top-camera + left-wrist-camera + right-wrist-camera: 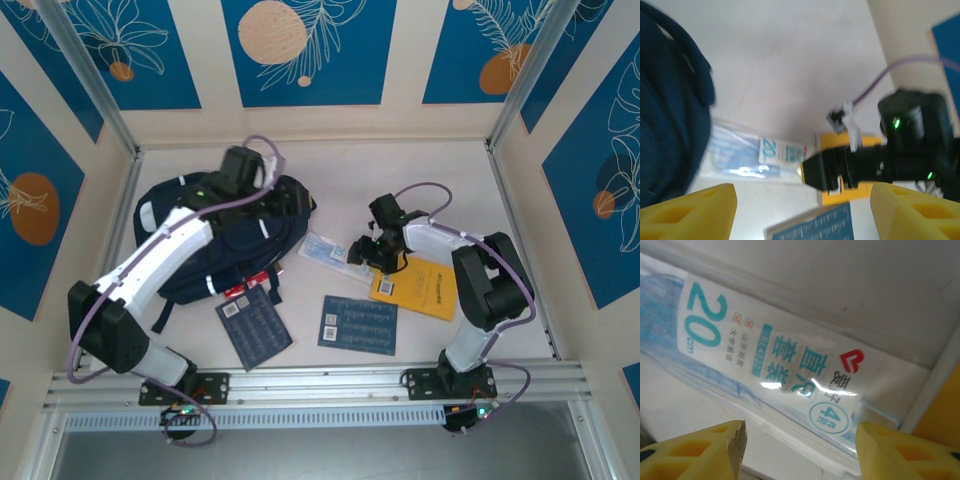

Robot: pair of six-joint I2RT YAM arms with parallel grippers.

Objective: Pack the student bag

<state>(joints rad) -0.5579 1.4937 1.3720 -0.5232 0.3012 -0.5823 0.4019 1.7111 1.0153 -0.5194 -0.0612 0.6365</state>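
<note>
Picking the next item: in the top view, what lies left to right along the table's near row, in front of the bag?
Dark booklet → blue booklet → yellow booklet.

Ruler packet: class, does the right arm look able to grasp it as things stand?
Probably yes: the right arm holds its jaws open just over the ruler packet, with nothing in between.

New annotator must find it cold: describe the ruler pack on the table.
Start at the big navy student bag, left of centre. Just right of it, between it and a yellow booklet, lies the ruler pack. It alone is clear plastic, with a white label reading 20 cm.
</note>
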